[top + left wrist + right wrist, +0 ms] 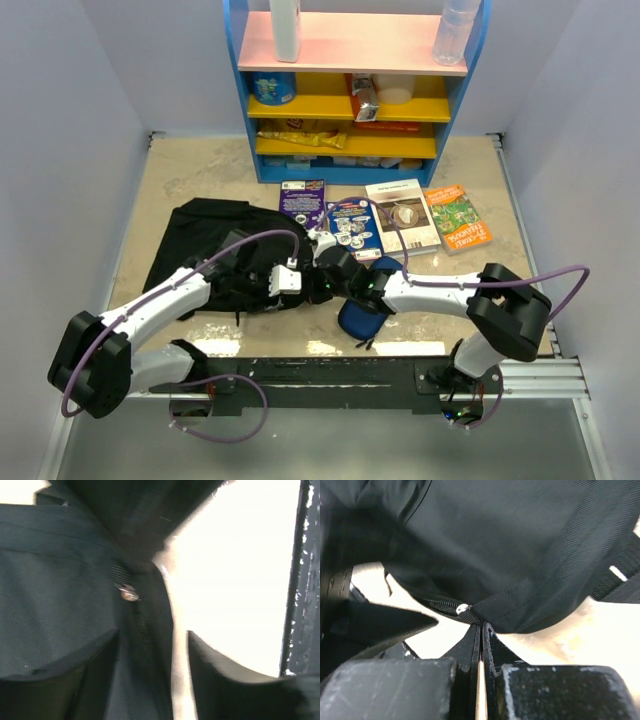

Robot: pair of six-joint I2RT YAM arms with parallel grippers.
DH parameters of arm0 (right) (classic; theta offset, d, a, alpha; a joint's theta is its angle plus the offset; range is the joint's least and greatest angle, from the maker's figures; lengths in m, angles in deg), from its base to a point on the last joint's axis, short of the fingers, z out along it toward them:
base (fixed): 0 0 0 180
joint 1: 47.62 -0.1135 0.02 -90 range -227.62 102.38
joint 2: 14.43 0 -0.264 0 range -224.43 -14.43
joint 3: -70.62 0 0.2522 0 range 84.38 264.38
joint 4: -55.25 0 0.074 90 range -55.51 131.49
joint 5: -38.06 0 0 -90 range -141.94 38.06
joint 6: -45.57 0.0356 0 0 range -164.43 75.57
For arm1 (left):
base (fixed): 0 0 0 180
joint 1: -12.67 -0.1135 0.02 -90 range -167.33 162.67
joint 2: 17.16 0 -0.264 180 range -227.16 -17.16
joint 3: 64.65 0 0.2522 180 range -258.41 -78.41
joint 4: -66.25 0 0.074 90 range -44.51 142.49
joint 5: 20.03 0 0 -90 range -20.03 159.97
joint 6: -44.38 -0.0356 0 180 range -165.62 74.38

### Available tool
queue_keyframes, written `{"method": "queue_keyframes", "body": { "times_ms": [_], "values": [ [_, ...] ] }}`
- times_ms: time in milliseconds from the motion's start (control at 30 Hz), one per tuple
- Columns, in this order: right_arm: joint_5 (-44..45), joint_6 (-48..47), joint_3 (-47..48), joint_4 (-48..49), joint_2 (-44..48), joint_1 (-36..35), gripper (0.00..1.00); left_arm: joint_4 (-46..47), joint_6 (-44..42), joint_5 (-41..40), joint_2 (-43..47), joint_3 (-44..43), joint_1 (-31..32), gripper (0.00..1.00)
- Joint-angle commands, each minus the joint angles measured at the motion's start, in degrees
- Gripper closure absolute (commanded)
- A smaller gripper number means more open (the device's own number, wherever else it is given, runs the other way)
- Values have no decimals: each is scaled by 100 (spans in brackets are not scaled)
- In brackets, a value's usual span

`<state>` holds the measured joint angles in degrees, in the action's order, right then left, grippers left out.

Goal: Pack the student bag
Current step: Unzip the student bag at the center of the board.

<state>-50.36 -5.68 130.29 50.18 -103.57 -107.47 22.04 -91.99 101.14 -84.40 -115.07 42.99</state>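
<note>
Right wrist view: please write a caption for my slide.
Right jaws closed on an edge of the student bag, beside its zipper pull.

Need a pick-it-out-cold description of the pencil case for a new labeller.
Find the black student bag lying left of centre on the table. Just right of it, toward the near edge, sits the pencil case. It is the only small dark-blue rounded pouch; the books behind it are flat, rectangular and printed.
</note>
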Motion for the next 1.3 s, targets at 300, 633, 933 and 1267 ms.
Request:
{"method": "queue_keyframes", "body": {
  "times_ms": [300,633,933,1267],
  "values": [
    [-405,-112,58,-137,275,378,100,-39,-117,-279,-8,-148,246,100],
    [-326,-710,357,-1194,161,834,100,-1076,-996,240,238,-798,254,100],
    [-18,-1131,1323,-2371,-489,1309,100,-2244,-2323,328,738,-641,316,100],
    [711,-1492,1860,-3065,-657,1406,100,-3203,-3580,-24,1240,-157,369,100]
  ]
}}
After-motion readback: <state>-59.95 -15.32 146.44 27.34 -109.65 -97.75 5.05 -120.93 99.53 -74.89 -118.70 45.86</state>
